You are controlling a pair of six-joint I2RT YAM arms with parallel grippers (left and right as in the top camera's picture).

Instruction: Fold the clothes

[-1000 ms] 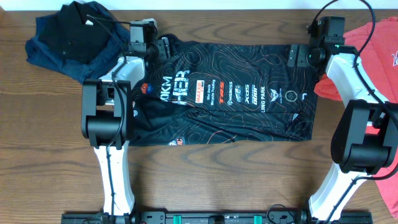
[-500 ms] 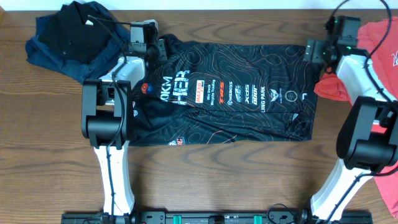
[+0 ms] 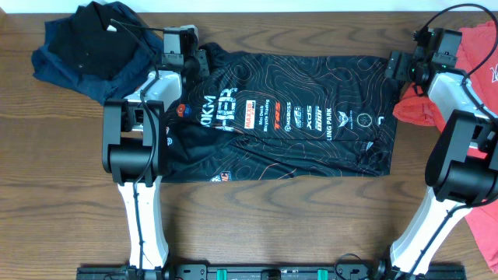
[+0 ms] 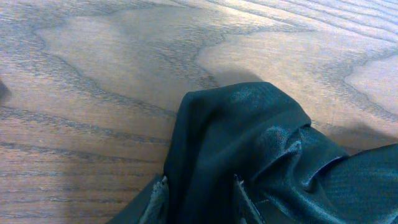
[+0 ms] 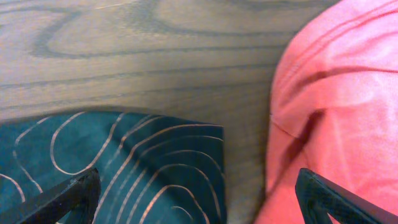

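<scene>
- Jersey (image 3: 288,117), from overhead: shiny black with orange contour lines and logos, spread flat in the middle of the surface (image 3: 272,225). Its long axis runs from the left arm's side to the right arm's side.
- The left gripper (image 3: 200,61) sits on the jersey's far corner at the left end, and the right gripper (image 3: 394,66) is at the far corner at the right end. Each arm is nearest its own end.
- Bare wood lies along the near edge, leaving room to bring the far edge over. A pile of dark garments (image 3: 85,43) crowds the far left and a coral T-shirt (image 3: 467,70) the far right.
- Left wrist view: the left gripper (image 4: 202,196) is part open around a raised hump of the jersey (image 4: 249,137), not yet pinched between its fingers (image 4: 159,194). Open surface (image 4: 124,62) stretches beyond.
- Right wrist view: the right gripper (image 5: 199,199) has its fingers (image 5: 68,193) spread wide and holds nothing.
- The jersey (image 5: 143,168) corner lies below and between the fingers. A narrow strip of bare surface (image 5: 249,162) separates it from the coral T-shirt (image 5: 342,93) on the other side.
- Judgement: taking this corner cleanly probably means closing well away from the T-shirt so it is not snagged.
</scene>
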